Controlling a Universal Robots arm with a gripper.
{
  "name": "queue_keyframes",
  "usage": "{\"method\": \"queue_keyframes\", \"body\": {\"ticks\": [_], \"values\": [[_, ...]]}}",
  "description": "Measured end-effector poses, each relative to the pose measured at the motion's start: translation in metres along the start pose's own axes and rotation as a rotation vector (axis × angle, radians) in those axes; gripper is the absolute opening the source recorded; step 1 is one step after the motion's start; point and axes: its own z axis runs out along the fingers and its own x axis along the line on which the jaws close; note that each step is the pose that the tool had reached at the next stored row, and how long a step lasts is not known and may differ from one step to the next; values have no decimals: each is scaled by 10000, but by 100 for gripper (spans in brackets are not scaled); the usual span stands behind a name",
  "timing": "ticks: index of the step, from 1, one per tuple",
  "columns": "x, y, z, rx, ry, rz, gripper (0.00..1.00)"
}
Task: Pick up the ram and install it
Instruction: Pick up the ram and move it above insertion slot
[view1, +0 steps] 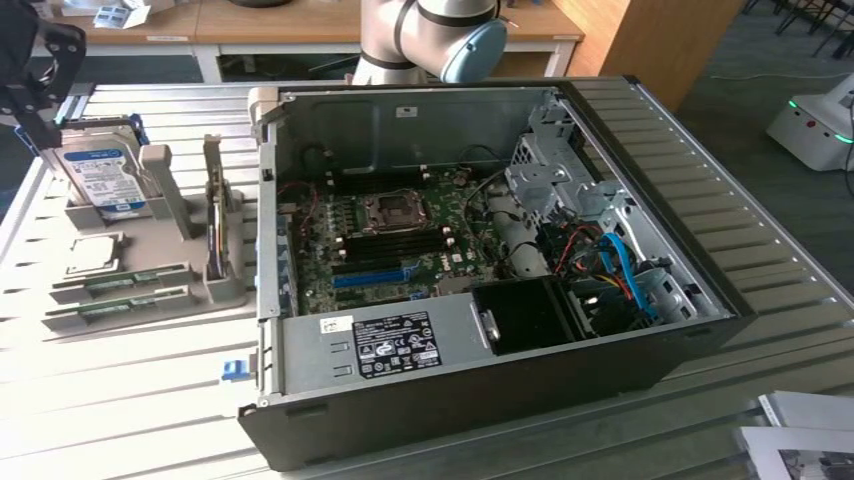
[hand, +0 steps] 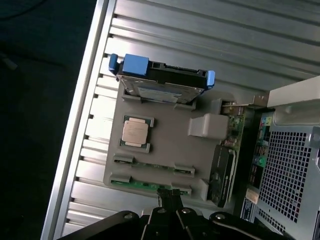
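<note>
Two ram sticks (view1: 123, 281) stand on edge in slots of the grey tray (hand: 170, 145) on the surface, beside the open computer case (view1: 534, 380). They are thin, narrow green boards. The fingers (hand: 164, 199) are pressed together, holding nothing. In the wrist view their tips overlap the outer stick (hand: 150, 185).

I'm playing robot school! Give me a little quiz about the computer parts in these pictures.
1. True or false: two ram sticks stand in the grey holder.
2. Which part stands upright in the holder? A) hard drive B) keyboard C) banana
3. Fill in: the gripper is ____ (open or shut).
Key: 1 true; 2 A; 3 shut.
</note>
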Motion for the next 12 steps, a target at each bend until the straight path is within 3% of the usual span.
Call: {"method": "queue_keyframes", "body": {"ticks": [12], "values": [[0,0,1,-35,63,-1444,10]]}}
